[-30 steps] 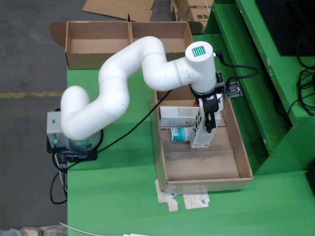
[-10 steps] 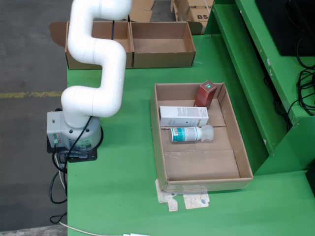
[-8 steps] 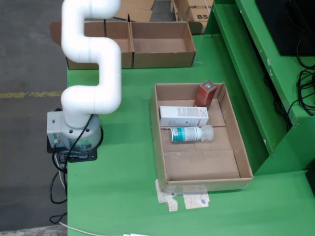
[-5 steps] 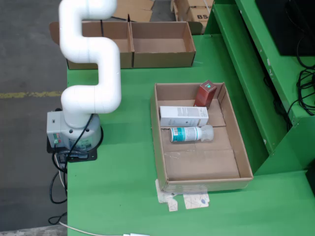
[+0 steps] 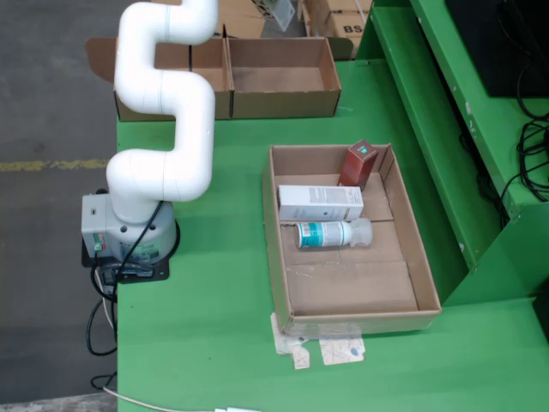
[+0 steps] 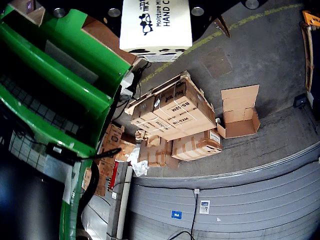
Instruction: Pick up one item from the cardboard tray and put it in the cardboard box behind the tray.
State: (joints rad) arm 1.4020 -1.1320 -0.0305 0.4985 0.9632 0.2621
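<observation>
Nearest you in the fixed view, scraps of white paper tape (image 5: 322, 348) lie on the green bench (image 5: 206, 326) just before the shallow cardboard tray (image 5: 343, 296). Inside it sit a white carton (image 5: 319, 202), a clear bottle with a teal label (image 5: 330, 233) and a dark red box (image 5: 358, 163). Behind stands the open cardboard box (image 5: 283, 79). The white arm (image 5: 163, 112) rises out of frame. On the gripper view you see a white hand-cream carton (image 6: 156, 25) at the top edge, grey concrete floor (image 6: 260, 60) and stacked brown cartons (image 6: 175, 117); whether the hand is clamped, you cannot tell.
</observation>
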